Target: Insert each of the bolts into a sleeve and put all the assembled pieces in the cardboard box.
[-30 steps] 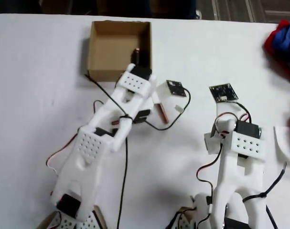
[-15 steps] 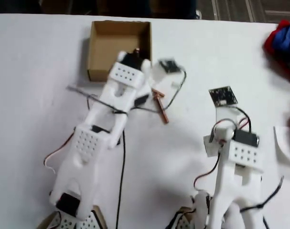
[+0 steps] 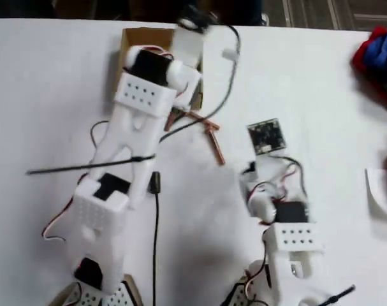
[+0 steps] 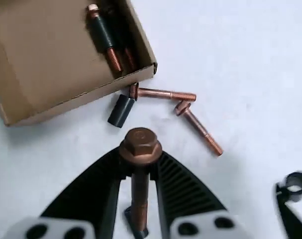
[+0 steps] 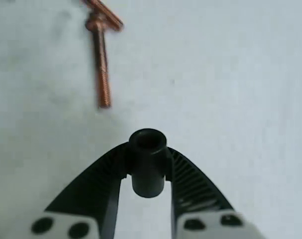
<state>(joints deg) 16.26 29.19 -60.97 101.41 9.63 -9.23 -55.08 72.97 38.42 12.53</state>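
Mating looks next: left gripper point(image 4: 141, 169) clamps a bolt point(image 4: 141, 145), right gripper point(image 5: 147, 174) a sleeve point(image 5: 148, 149); they need lining up axially.

Claw point(image 4: 140, 172) clamps bolt point(image 4: 141, 145); sleeved bolt point(image 4: 104, 38) inside cardboard box point(image 4: 46, 57).

White perforated left arm point(image 3: 142, 95) and right arm point(image 3: 294, 237), black servos point(image 3: 148, 64), black-and-red cables point(image 3: 156, 242), ribbed black pincer fingers point(image 4: 185, 189).
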